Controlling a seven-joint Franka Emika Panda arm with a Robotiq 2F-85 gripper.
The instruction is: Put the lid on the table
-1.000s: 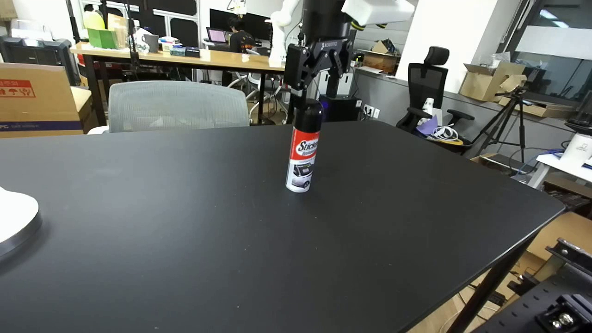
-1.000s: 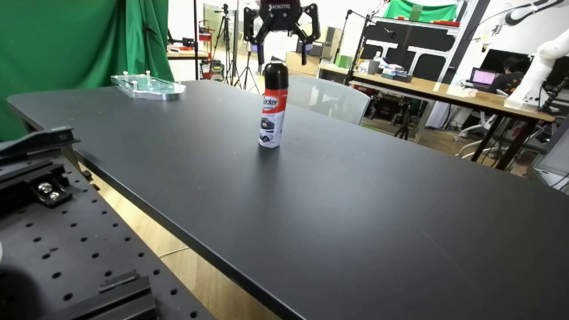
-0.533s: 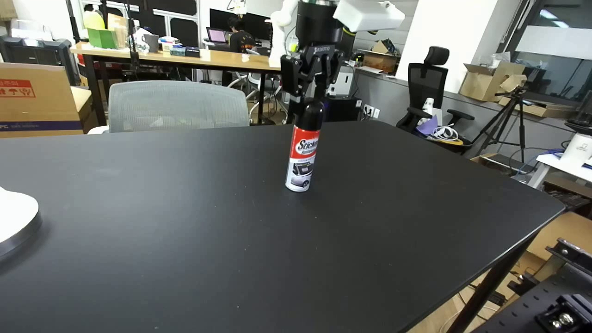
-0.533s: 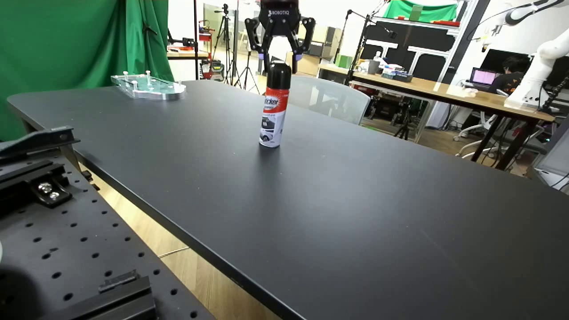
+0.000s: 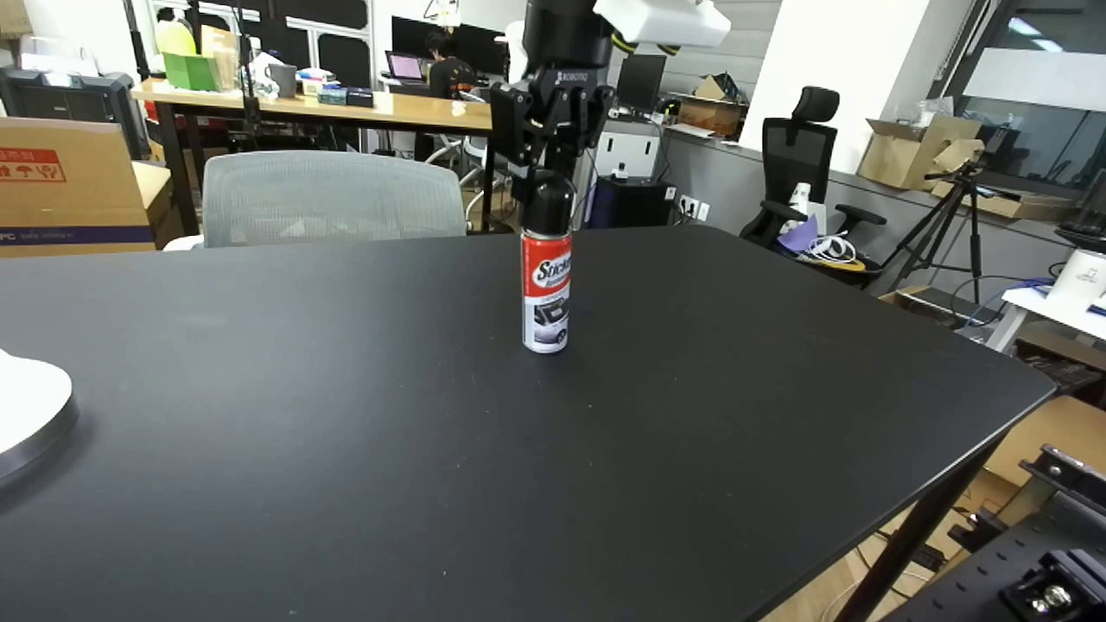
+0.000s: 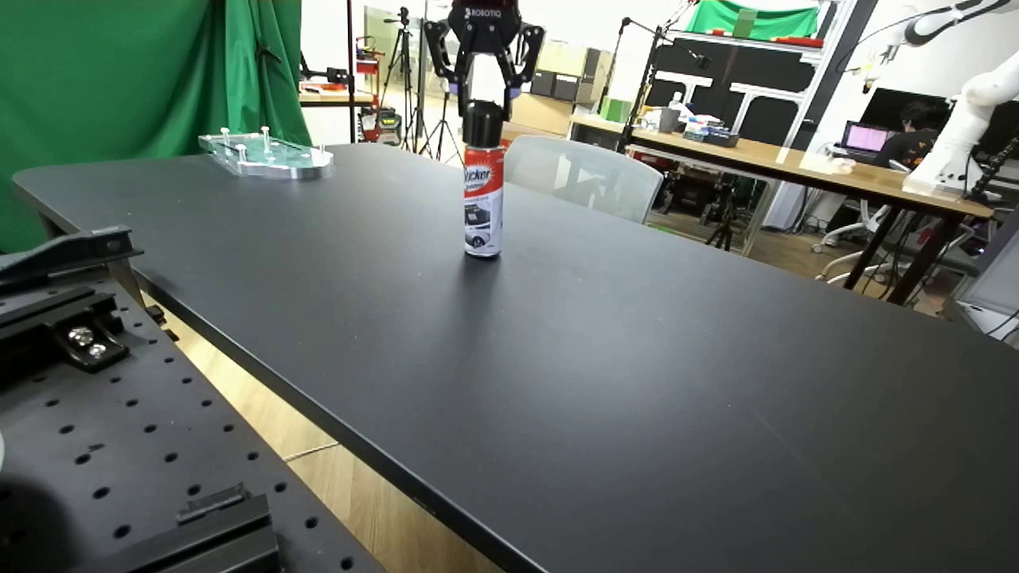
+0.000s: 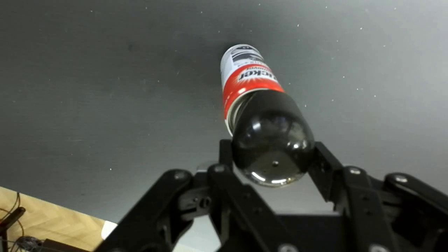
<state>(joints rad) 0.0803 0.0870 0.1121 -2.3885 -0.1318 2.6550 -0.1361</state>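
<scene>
The lid (image 7: 273,115) is a glossy black domed cap on top of the red-and-white spray can (image 7: 250,75). My gripper (image 7: 272,150) is shut on the lid, one finger pressed to each side of it. In the wrist view a strip of the can's metal rim shows beside the lid's lower edge. Both exterior views have the can (image 5: 546,294) upright with the lid (image 6: 482,127) on it, and the gripper (image 6: 485,110) directly above. The can's base meets or hovers just over the black table (image 6: 557,398); I cannot tell which.
A clear plate with metal posts (image 6: 267,155) lies at a table corner. A white-topped rounded slab (image 5: 30,415) enters from the edge in an exterior view. Behind the table stands a grey mesh chair (image 5: 333,199), and a perforated black platform (image 6: 159,438) adjoins its side.
The fingers have come together onto the lid. The gripper has moved leftward in both exterior views, and the can's top has swung the same way, so the can stands straighter.
</scene>
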